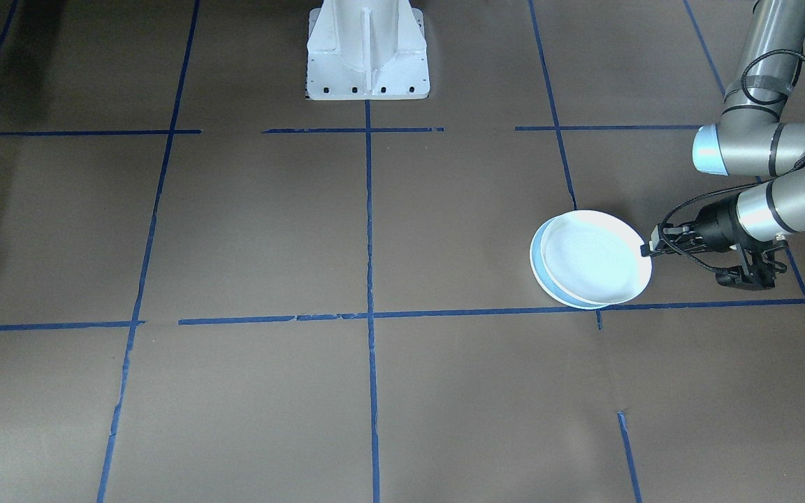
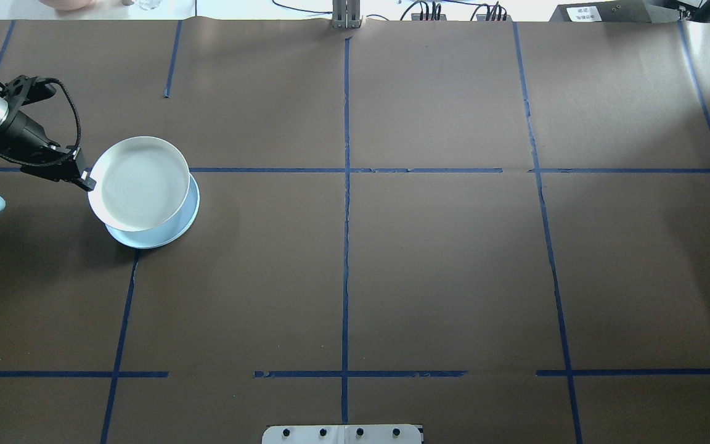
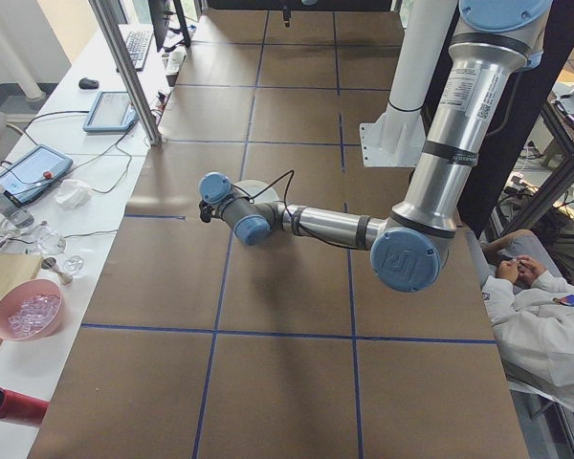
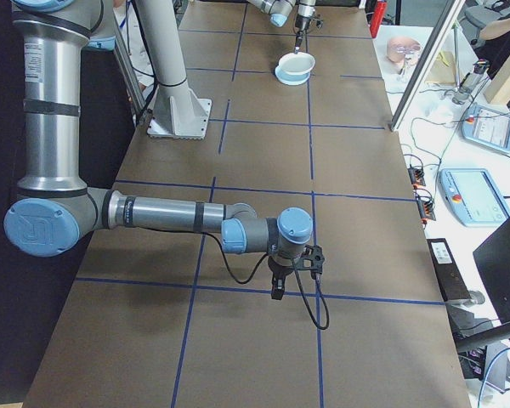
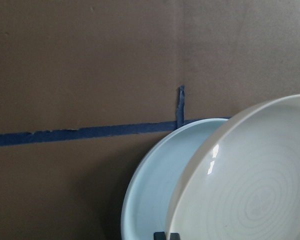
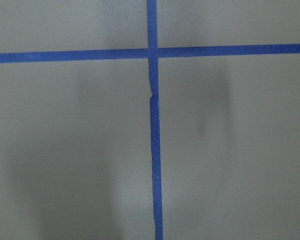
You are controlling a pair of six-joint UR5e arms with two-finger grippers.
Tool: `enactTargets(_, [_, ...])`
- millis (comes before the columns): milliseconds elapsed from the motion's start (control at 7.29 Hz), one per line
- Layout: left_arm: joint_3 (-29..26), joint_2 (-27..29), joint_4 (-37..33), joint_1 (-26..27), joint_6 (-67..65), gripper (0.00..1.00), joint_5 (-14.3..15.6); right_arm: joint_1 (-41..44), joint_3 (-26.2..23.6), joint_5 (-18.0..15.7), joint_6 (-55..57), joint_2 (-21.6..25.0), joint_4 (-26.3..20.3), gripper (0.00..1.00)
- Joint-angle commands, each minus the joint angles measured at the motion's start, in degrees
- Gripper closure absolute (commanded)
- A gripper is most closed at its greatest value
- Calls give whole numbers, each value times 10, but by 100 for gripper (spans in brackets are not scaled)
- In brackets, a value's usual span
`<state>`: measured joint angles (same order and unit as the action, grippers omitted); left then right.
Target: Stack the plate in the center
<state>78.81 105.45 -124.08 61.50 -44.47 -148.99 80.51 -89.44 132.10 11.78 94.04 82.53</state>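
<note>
Left claw (image 2: 85, 179) clamped on rim of white plate (image 2: 139, 184), tilted over pale-blue plate (image 2: 173, 223) at desk's (image 2: 441, 259) left end, far from center. Likely rigid, glazed, slippery, breakable; rim grip best. Right claw (image 4: 295, 280): cannot tell.

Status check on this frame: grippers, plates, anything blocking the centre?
Left gripper shut on the rim of the white round plate, held tilted over the pale blue plate. Right gripper away, state unclear. Centre path clear.

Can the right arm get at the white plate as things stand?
Probably not: the white plate sits at the table's far left, held by the left gripper, while the right gripper hangs far off over bare table.
</note>
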Motion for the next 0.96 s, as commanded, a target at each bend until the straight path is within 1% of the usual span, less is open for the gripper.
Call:
enactTargets(0, [-2, -2, 2, -3, 0, 30, 2, 0, 0, 0, 0, 0, 0, 0])
enactTargets(137, [-3, -2, 2, -3, -3, 13, 2, 0, 1, 0, 0, 0, 0, 0])
enactTargets(411, [-7, -2, 2, -4, 0, 8, 4, 0, 1, 0, 0, 0, 0, 0])
enactTargets(548, [-7, -5, 2, -2, 3, 2, 6, 0, 1, 0, 0, 0, 0, 0])
enactTargets(685, [-1, -35, 2, 0, 28, 1, 6, 0, 1, 0, 0, 0, 0, 0])
enactTargets(823, [-1, -42, 10, 18, 85, 1, 10, 0, 1, 0, 0, 0, 0, 0])
